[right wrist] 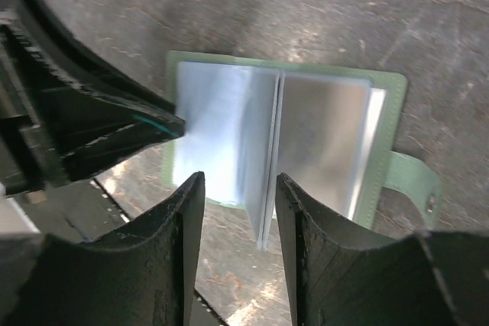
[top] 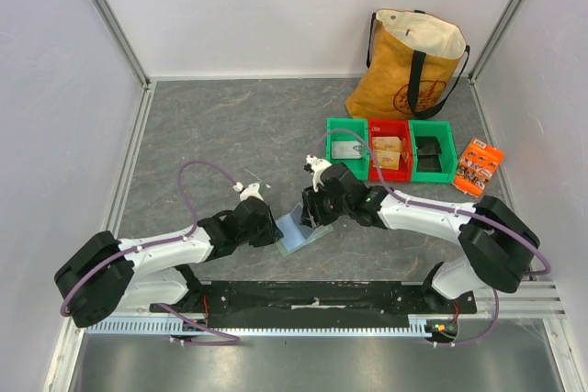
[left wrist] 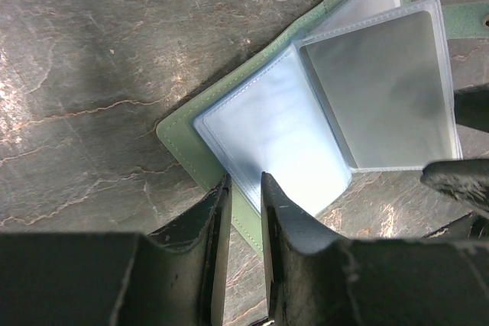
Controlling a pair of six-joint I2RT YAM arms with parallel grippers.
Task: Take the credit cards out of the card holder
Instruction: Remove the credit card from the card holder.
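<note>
Your card holder [left wrist: 275,135] lies open on the tabletop [left wrist: 92,74], pale-green cover, blue-grey sleeves [right wrist: 321,127] fanned. Left jaws are slightly open at its edge; right jaws stand apart.

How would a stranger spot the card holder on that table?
Start at the grey marbled table and find where the left arm and right arm meet, near its front edge. The card holder lies open there: a flat pale-green wallet with clear pocket sleeves. Unlike the bright green bins behind, it is thin with a strap tab.
</note>
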